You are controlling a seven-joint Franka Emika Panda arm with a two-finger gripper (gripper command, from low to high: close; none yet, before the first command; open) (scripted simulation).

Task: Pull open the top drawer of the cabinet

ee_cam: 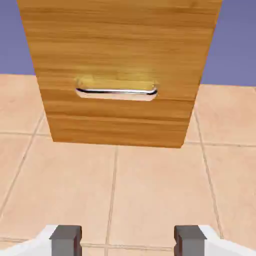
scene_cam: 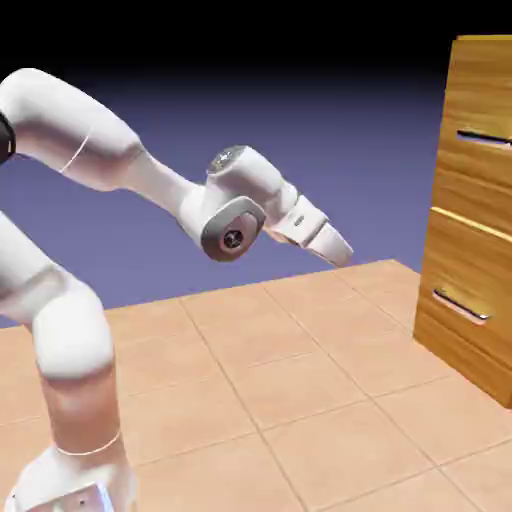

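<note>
Since gripper (scene_cam: pixel 338 250) hangs well short of cabinet (scene_cam: pixel 478 205), jaws stand wide, empty, tilted toward the floor: likely approach posture. Top drawer (scene_cam: pixel 488 100) sits shut, high on cabinet, handle (scene_cam: pixel 485 138) untouched.

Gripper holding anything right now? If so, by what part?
Nothing held. The gripper is open with only bare floor between its fingertips, well short of the cabinet and its handles.

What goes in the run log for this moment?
phase: approach | hand: open, empty, short of cabinet | top drawer: shut
</note>
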